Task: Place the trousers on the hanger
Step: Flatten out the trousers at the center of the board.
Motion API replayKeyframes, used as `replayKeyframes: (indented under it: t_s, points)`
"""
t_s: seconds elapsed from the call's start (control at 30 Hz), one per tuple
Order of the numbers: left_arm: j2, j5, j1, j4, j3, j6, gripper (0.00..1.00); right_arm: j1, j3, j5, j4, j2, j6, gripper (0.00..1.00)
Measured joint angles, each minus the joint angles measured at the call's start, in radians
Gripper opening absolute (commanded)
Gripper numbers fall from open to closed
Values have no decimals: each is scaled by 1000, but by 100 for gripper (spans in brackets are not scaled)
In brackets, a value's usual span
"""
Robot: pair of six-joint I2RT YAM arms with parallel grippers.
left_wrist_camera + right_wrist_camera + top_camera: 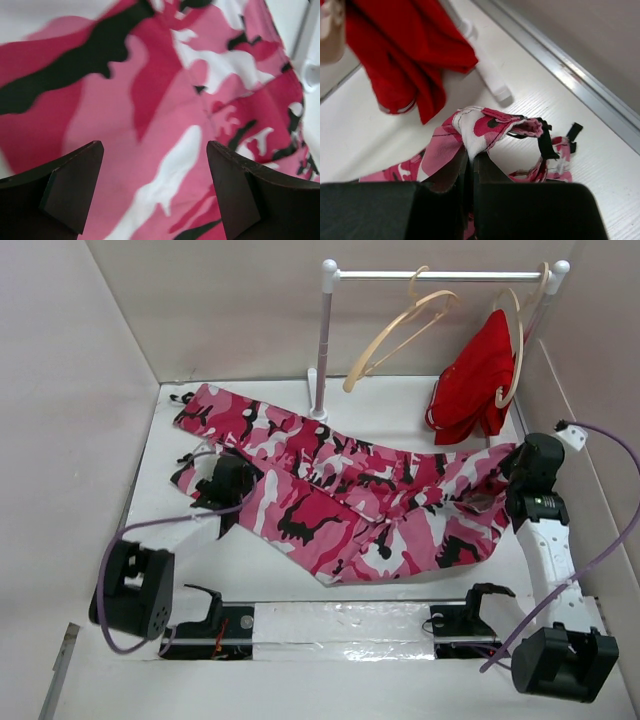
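Note:
The camouflage trousers (340, 490) lie spread across the table from far left to right. The pale wooden hanger (400, 325) hangs bare on the white rail. My left gripper (222, 480) hovers open over the left legs; cloth (155, 125) fills its view between the fingers (75, 185). My right gripper (520, 465) is shut on a bunched edge of the trousers at their right end, a fold (485, 125) sticking up from the jaws (470, 160).
A plain red garment (478, 380) hangs on a second hanger (515, 350) at the rail's right end, also in the right wrist view (400, 50). The rail post (322, 340) stands behind the trousers. Walls enclose the table on three sides.

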Motion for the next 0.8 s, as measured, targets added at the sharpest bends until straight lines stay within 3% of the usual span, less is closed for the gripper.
replayKeyframes:
  t_s: [0.2,0.37,0.47,0.57,0.6,0.67,0.8]
  points:
    - [-181,-83,51,8,-114,-36,87,-152,-99,-3,28,-56,72,0]
    - [-79,-93,59,7,-16,-49,87,-309,-105,-131,85,165,158,0]
    - [-20,-90,59,1,26,-66,87,-341,-84,-174,86,311,197,3]
    - [-54,-87,59,12,-27,-79,87,-346,-66,-216,85,346,234,59]
    - [-84,-87,59,18,-62,-80,87,-346,-60,-235,91,339,239,84]
    - [-168,-97,59,6,-130,-82,87,-340,-47,-269,107,313,238,92]
    - [-319,-146,59,-35,-185,-82,88,-288,-82,-302,144,142,227,94]
